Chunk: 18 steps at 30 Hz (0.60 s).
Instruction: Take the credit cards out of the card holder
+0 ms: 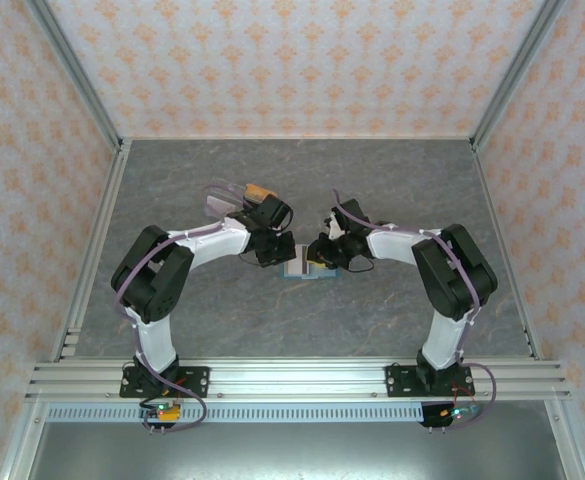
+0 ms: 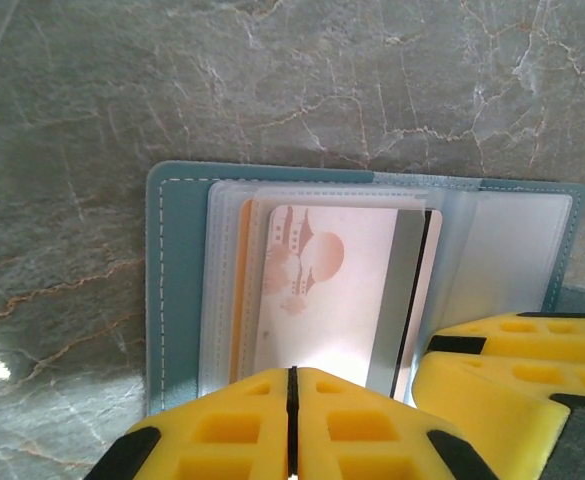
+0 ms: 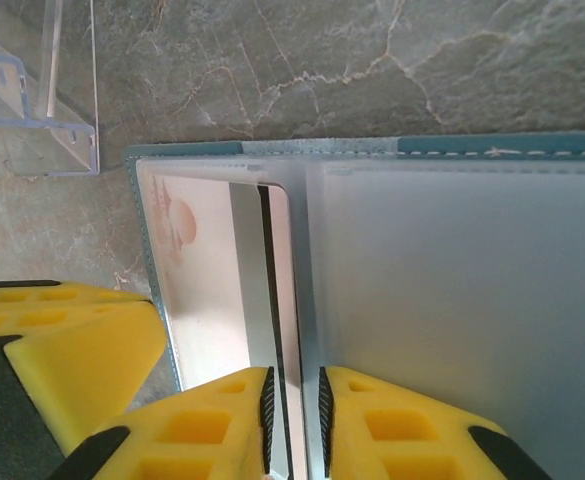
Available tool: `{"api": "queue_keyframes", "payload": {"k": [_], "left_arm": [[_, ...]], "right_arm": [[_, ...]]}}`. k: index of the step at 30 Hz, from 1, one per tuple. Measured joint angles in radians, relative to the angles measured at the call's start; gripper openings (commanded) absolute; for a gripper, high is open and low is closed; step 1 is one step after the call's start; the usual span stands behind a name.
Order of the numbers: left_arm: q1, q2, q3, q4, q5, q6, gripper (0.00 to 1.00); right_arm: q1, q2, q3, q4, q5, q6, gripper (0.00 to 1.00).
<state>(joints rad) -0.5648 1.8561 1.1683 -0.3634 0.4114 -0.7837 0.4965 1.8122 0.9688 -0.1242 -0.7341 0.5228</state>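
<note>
**A:** Where is the card holder sitting?

**B:** The teal card holder (image 2: 172, 300) is lying open like a book on the grey marbled counter (image 2: 272, 80), midway between the two arms. A pale pink card (image 2: 322, 290) with a grey strip is lying uppermost on its clear pockets. An orange card (image 2: 240, 300) is peeking out from beneath it.

**A:** What are the pincers doing?

**B:** The left pincer (image 2: 292, 390) is hanging over the near edge of the pink card with its yellow fingers pressed together. I cannot tell whether any card edge is caught between them. The right pincer (image 3: 294, 390) is poised over the pink card's striped edge, its fingers standing a narrow gap apart and gripping nothing I can make out.

**A:** How should this step go?

**B:** At least two cards are sitting in the holder, so work is remaining. I'd judge it best for one pincer to be pinning the cover flat while the other is nipping only the pink card's free edge. The card should then be coming out level along the pocket — slowly, since the holder is looking light and likely to be dragged along or to fold shut.
</note>
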Motion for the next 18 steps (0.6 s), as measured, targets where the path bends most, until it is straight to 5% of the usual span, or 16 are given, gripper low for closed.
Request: {"api": "queue_keyframes", "payload": {"k": [18], "left_arm": [[-0.005, 0.032, 0.0, 0.027, 0.018, -0.001, 0.1]], "right_arm": [[-0.003, 0.024, 0.011, 0.005, -0.025, 0.0, 0.18]]}}
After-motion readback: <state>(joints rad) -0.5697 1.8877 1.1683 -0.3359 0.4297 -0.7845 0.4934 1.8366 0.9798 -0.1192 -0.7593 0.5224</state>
